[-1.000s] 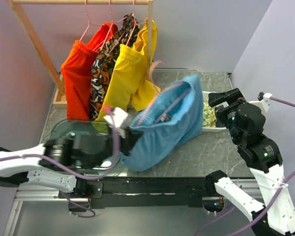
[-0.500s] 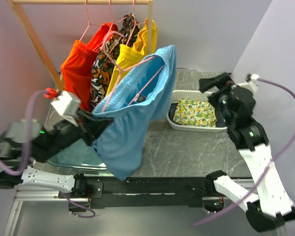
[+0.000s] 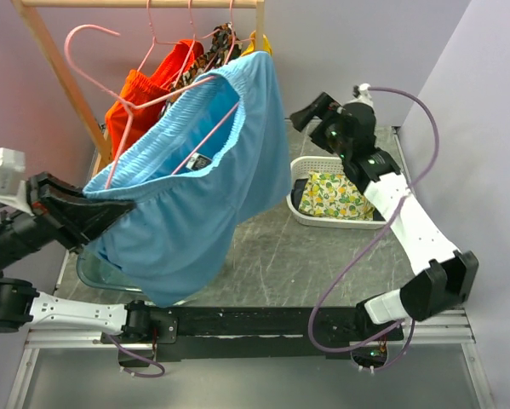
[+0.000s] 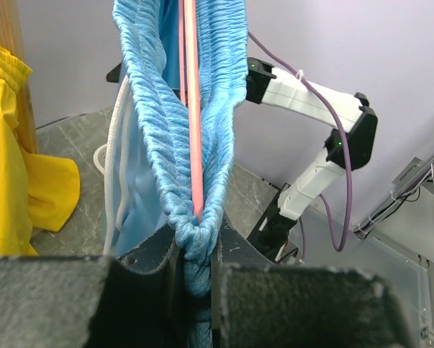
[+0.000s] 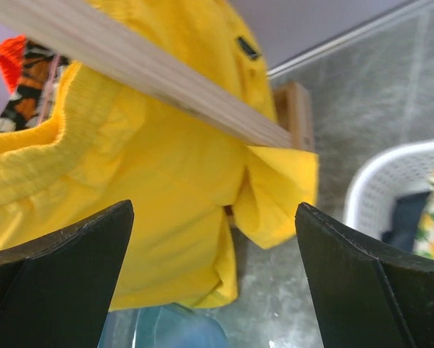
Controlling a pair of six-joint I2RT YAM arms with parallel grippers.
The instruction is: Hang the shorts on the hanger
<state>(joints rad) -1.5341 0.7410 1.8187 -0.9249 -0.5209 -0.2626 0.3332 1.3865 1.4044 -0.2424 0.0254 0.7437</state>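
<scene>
Grey bench (image 3: 323, 256), left tool (image 4: 195, 245) clamped on shorts (image 3: 195, 196) draped on hanger (image 3: 93, 51) above left edge, right tool (image 5: 213, 254) spread apart

White links (image 3: 412, 226), black joints (image 3: 446, 281), purple cables (image 3: 312, 319), seemingly felt-faced fingers (image 4: 50, 304).

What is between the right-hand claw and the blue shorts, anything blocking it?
Nothing visible. From above, the open right claw has only a bare gap to the blue shorts, which are draped on the pink hanger and pinched at the waistband by the left claw.
</scene>
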